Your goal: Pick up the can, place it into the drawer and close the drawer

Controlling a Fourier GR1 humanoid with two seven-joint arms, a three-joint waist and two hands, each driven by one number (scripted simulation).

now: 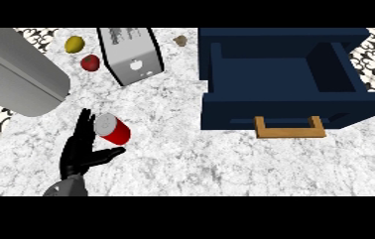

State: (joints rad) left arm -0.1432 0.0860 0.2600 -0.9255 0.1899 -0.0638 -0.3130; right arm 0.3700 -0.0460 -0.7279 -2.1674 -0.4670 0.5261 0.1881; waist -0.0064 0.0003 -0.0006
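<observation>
At the far left a large grey rounded body (26, 79) slants across the speckled white marble counter (219, 158); what it is cannot be told. Below it the left hand (79, 151) comes up from the lower edge on its grey forearm, fingers (85, 121) straight and close together pointing up the view, thumb (110, 154) stretched out to the right, so the hand is spread wide with nothing curled. The can (112, 129) sits in the angle between them: just right of the fingers, its upper end touching or nearly touching them, and just above the thumb, which reaches beneath it. Whether it rests on the counter or is borne by the hand cannot be told. The can is tilted, its silver end turned toward the upper left and its red body running down to the right. Further up, a yellow lemon (74, 44) lies beside a red apple (90, 62), and right of these stands a grey-white carton (132, 54) with black edges and small dark print. A small brown thing (181, 40) lies near the top edge. At the right, well apart from the can, the dark blue drawer (282, 84) stands pulled open, its wooden handle (289, 128) facing the lower edge.
</observation>
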